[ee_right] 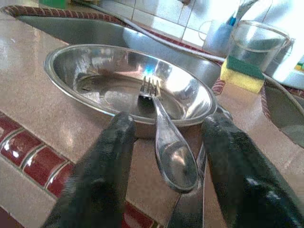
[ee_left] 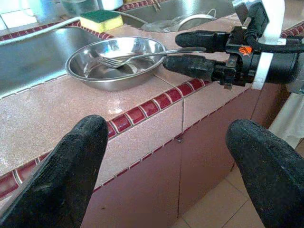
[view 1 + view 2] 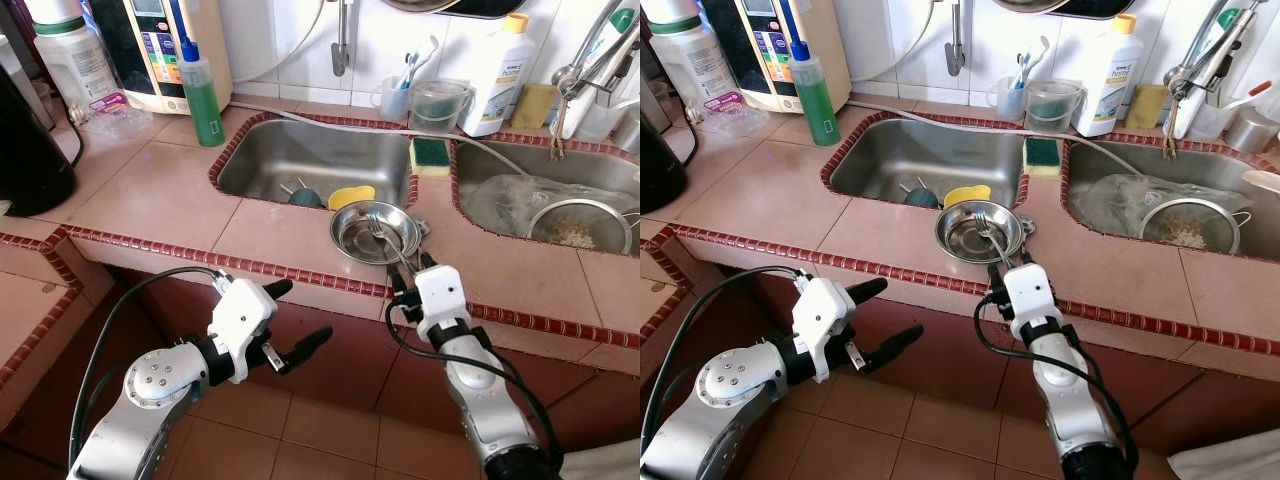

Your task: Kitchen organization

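The left pincer [image 2: 166,175] stands open before the tiled surface [image 2: 57,114]. On the surface a steel bowl [image 2: 116,64] holds a fork [image 2: 137,57]; the right pincer [image 2: 190,52] is at the fork's handle. A sponge [image 2: 100,20] lies behind.

One steel bowl [image 3: 376,232], one fork [image 3: 385,240], two sinks [image 3: 300,160], two sponges [image 3: 430,155].

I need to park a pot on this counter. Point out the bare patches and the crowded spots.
Widest free patch: the counter left of the left sink, between the green bottle and the red tile edging. A smaller patch lies right of the steel bowl, before the right sink. Crowded: the bowl with its fork and right gripper, and the back wall.
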You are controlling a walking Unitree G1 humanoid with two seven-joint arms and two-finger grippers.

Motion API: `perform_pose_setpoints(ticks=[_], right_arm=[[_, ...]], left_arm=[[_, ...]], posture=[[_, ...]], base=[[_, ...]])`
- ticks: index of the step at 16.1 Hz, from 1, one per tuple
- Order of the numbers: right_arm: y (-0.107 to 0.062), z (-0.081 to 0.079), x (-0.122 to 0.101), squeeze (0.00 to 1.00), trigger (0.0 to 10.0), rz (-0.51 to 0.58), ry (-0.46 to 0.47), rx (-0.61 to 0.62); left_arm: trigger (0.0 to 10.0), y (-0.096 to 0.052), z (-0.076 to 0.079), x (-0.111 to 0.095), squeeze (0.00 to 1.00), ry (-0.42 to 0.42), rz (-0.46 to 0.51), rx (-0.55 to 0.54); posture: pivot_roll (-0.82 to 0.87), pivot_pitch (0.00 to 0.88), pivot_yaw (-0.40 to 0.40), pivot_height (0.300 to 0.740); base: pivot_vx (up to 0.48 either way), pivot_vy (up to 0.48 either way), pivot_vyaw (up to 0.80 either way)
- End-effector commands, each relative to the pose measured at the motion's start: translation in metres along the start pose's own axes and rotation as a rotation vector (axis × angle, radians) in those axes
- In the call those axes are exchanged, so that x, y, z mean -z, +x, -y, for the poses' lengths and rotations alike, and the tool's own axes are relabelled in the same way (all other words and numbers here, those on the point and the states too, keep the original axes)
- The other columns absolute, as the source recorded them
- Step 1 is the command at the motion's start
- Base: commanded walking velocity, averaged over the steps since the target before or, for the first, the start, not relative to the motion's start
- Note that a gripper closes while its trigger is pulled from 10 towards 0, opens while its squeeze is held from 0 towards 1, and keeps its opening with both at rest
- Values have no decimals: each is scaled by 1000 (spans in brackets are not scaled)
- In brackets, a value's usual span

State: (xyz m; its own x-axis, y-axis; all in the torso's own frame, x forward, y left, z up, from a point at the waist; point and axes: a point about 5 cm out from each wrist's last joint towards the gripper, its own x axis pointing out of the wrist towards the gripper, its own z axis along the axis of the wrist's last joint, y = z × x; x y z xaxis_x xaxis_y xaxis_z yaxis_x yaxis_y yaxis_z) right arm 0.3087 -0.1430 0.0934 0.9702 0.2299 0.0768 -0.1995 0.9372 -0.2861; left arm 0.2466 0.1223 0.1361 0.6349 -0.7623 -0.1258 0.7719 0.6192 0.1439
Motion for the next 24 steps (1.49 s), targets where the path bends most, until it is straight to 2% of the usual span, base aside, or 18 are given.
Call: perform_pose_setpoints(ticks=[1, 24], right_arm=[[2, 0, -1, 0, 0, 6, 8, 4], [4, -1, -1, 0, 0, 18, 22, 8]], left_arm=[[10000, -1, 0, -5, 0, 28, 5, -1], [10000, 0, -1, -6, 0, 33, 8, 0]], posture=[[-89, 67, 38, 740], [-85, 62, 38, 740]], base=[[0, 0, 0], [0, 0, 0]])
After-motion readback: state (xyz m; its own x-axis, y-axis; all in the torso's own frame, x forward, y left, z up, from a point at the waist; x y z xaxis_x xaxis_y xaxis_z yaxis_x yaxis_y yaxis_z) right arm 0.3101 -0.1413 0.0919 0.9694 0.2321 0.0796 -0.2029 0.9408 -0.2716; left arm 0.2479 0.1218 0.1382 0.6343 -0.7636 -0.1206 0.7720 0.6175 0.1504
